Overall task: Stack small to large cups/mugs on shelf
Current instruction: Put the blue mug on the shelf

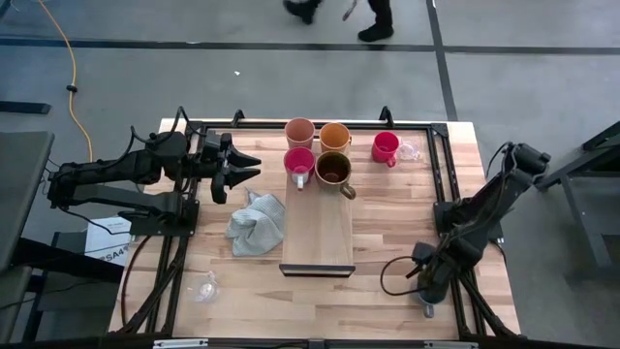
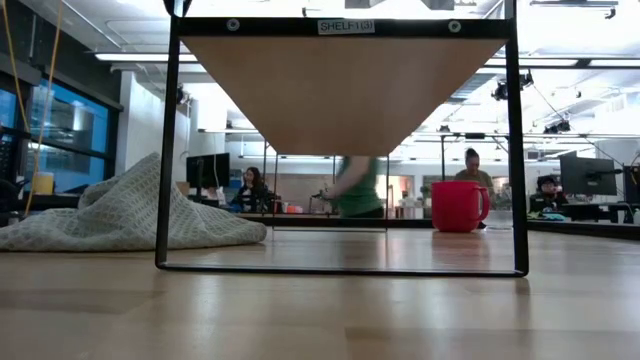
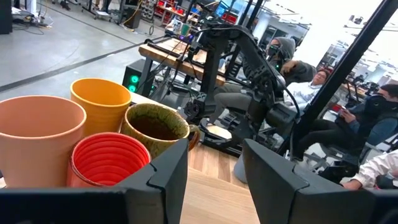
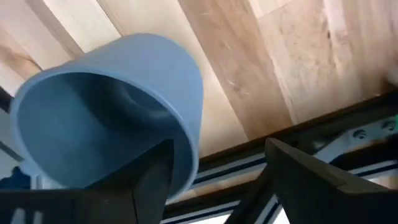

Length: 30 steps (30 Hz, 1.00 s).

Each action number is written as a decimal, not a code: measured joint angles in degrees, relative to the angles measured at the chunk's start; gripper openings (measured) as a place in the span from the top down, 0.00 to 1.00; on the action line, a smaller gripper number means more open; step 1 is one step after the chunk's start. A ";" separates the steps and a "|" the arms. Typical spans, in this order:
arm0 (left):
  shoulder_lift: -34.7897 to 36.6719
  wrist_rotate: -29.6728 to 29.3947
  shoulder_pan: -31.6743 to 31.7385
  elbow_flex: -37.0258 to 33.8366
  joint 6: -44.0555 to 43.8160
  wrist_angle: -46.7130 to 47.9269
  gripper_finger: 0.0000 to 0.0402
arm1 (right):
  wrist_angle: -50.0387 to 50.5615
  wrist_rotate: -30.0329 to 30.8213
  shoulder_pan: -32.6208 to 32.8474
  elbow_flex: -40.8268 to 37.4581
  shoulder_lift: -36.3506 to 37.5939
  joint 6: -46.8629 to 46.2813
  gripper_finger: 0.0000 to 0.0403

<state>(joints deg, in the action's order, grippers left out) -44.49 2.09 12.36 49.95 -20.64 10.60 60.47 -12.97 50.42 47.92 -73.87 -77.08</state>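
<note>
Four cups stand on the far end of the shelf point(image 1: 317, 233): peach point(image 1: 299, 132), orange point(image 1: 335, 136), pink point(image 1: 298, 162) and brown point(image 1: 333, 170). A red mug point(image 1: 386, 147) and a clear glass point(image 1: 410, 151) stand on the table to their right. Another glass point(image 1: 205, 288) lies near left. My left gripper point(image 1: 242, 167) hovers level and open, left of the cups. My right gripper point(image 1: 426, 296) points down at the near right, open around the wall of a blue-grey cup point(image 4: 112, 112). My right gripper comes at the blue-grey cup from above. One finger point(image 4: 155, 177) stands inside the cup's mouth by the rim point(image 4: 186, 165), and the other finger point(image 4: 305, 180) stands well clear outside. Whether the inner finger touches the wall I cannot tell. The cup sits upright, mouth up.
A crumpled grey cloth point(image 1: 257, 223) lies left of the shelf. A black metal frame point(image 1: 441, 184) runs around the table. The shelf stands raised on a black frame point(image 2: 165, 150). People sit and walk in the room beyond the table.
</note>
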 joint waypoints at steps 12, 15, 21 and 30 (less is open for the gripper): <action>0.00 -0.15 0.00 0.00 -0.01 -0.04 0.65 | -4.53 2.23 0.49 0.00 -7.14 0.63 0.53; 0.02 -0.15 0.00 0.00 -0.01 -0.04 0.65 | -4.51 2.20 0.49 0.00 -7.75 1.57 0.68; 0.02 -0.17 0.00 0.00 -0.01 -0.04 0.65 | -3.40 1.62 -0.87 0.01 -5.46 3.98 0.97; 0.02 -0.17 0.00 0.00 -0.01 -0.01 0.65 | 11.36 4.13 -5.22 12.86 4.60 12.01 0.99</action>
<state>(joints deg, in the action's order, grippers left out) -44.47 1.91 12.36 49.95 -20.65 10.59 71.83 -8.84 45.20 60.78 -69.27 -65.07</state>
